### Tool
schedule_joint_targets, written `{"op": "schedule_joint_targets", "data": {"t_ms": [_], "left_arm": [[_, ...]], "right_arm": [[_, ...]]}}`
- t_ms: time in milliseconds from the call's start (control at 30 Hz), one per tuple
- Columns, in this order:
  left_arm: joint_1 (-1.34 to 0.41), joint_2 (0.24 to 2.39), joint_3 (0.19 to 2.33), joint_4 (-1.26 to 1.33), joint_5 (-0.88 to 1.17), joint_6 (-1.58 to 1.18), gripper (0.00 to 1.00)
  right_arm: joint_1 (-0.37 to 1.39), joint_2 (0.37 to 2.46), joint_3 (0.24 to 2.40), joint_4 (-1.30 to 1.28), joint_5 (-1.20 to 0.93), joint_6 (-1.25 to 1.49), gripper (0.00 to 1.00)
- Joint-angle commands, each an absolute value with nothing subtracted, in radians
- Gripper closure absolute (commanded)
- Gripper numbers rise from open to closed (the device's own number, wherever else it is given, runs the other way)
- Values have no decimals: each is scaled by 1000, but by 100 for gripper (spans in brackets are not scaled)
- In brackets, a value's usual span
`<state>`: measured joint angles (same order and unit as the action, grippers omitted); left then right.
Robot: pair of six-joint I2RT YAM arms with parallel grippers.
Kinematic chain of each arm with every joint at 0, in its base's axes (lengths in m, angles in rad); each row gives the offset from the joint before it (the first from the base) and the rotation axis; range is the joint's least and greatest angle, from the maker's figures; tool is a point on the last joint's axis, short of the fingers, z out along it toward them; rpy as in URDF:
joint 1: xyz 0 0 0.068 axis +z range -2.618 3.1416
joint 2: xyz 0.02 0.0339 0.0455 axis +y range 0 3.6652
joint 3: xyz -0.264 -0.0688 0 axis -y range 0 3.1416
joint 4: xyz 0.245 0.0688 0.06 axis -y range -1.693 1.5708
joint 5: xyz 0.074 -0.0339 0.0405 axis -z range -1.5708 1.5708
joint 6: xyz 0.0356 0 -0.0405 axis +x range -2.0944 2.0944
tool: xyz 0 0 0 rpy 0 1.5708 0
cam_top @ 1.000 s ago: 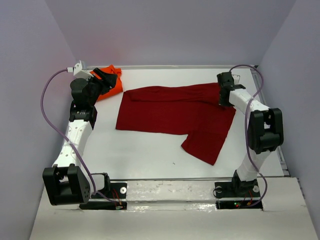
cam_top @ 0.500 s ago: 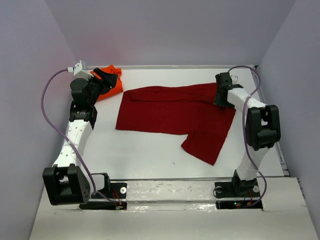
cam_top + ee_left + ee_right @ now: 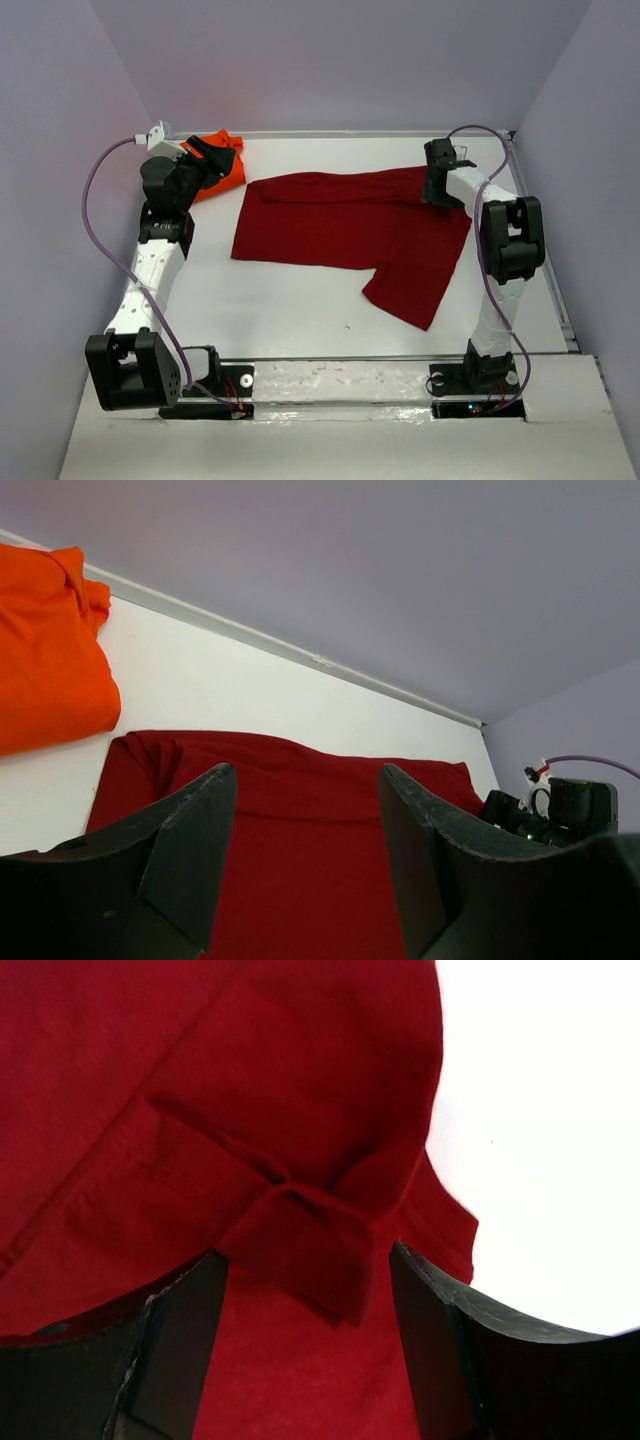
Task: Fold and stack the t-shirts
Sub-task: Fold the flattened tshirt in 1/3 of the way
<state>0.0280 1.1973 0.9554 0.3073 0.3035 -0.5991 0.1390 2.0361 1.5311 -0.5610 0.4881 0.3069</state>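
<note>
The dark red t-shirt [image 3: 350, 225] lies spread across the middle of the white table, one part trailing toward the near right. My right gripper [image 3: 437, 190] hovers over its far right edge, open, with a small folded pleat of red cloth [image 3: 300, 1240] loose between the fingers [image 3: 308, 1255]. The orange t-shirt [image 3: 232, 172] sits bunched in the far left corner, partly hidden by my left gripper [image 3: 213, 160]. That gripper is open and empty [image 3: 307, 772], looking across the red t-shirt [image 3: 300, 820] with the orange t-shirt [image 3: 45, 650] to its left.
A raised rim [image 3: 340, 133] runs along the table's far edge, and grey walls close in on both sides. Bare white tabletop [image 3: 280, 310] lies in front of the red shirt. The right arm's wrist [image 3: 560, 805] shows at the far right of the left wrist view.
My right gripper went from shut to open, coming down over the red shirt's far right edge, and its wrist shifted slightly farther back and left. The left arm and both shirts stayed put.
</note>
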Motion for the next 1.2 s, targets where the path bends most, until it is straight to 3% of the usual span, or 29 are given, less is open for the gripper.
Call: {"op": "schedule_joint_targets", "data": {"t_ms": [0, 300, 867, 1000, 1167], "left_arm": [[28, 1195, 950, 347, 310, -584, 32], [28, 1198, 951, 345, 310, -583, 32], [28, 1195, 956, 339, 302, -575, 32], [28, 1195, 956, 339, 302, -577, 32], [28, 1193, 953, 341, 302, -578, 32]], "right_arm": [[144, 2055, 1627, -538, 522, 278, 28], [144, 2118, 1723, -557, 532, 255, 30], [144, 2134, 1680, -558, 523, 265, 40], [144, 2125, 1669, -558, 528, 267, 53], [144, 2120, 1667, -558, 538, 264, 87]]}}
